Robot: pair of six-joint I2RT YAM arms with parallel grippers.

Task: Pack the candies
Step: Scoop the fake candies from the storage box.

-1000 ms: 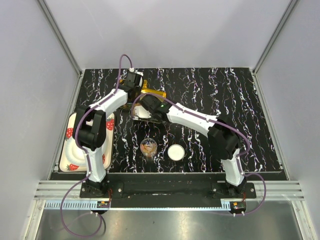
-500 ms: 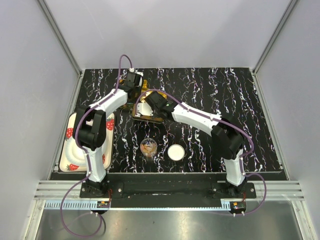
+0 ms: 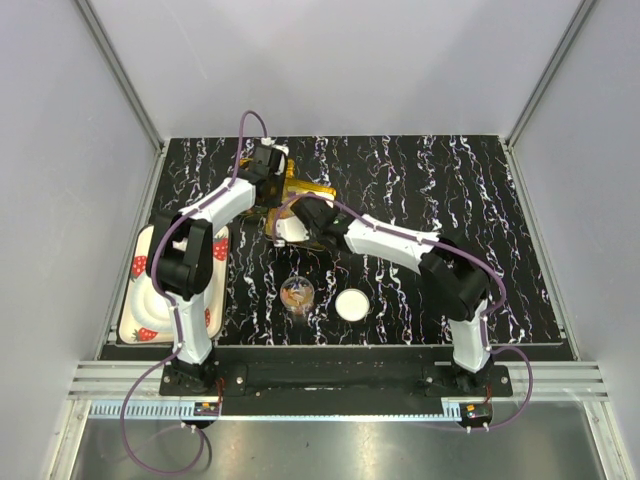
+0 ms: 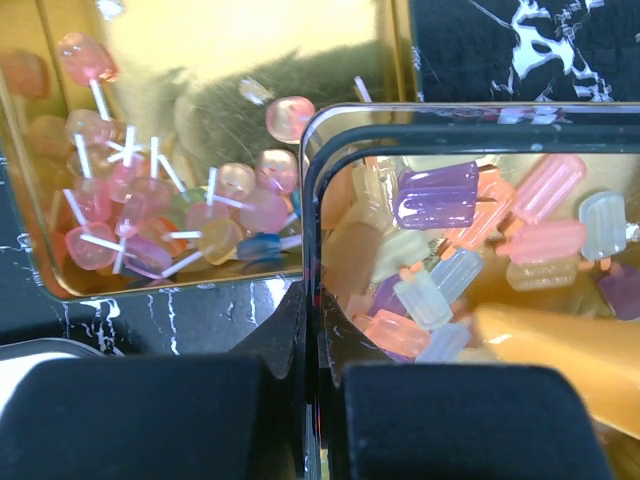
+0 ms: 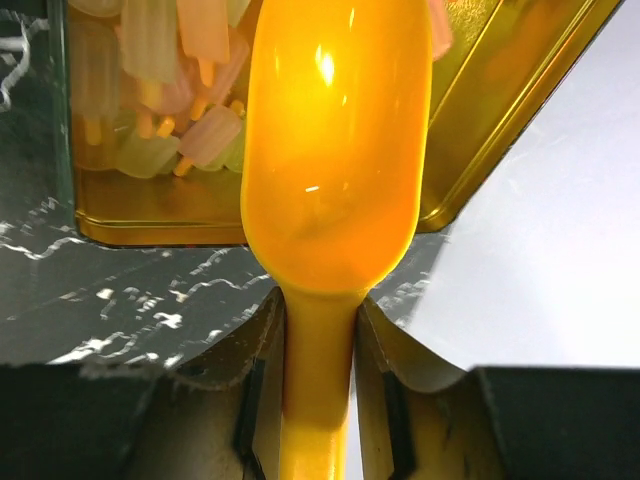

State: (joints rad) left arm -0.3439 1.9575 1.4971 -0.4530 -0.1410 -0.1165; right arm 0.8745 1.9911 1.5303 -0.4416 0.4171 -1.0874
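Right gripper (image 5: 318, 400) clamped on yellow-orange scoop (image 5: 335, 150) handle, bowl seemingly empty. Popsicle candies (image 5: 190, 120) lay in gold tin (image 5: 150, 225), just ahead-left of bowl (scoop axis pointed in). Left gripper (image 4: 315, 360) pinched tin wall.

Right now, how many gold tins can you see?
2. The lollipop tin is on the left of the left wrist view; the popsicle tin is beside it on the right, with the scoop reaching in. Others may hide under the arms.

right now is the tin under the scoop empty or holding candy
Holding candy: pastel popsicle-shaped candies pile inside the tin beside the scoop.
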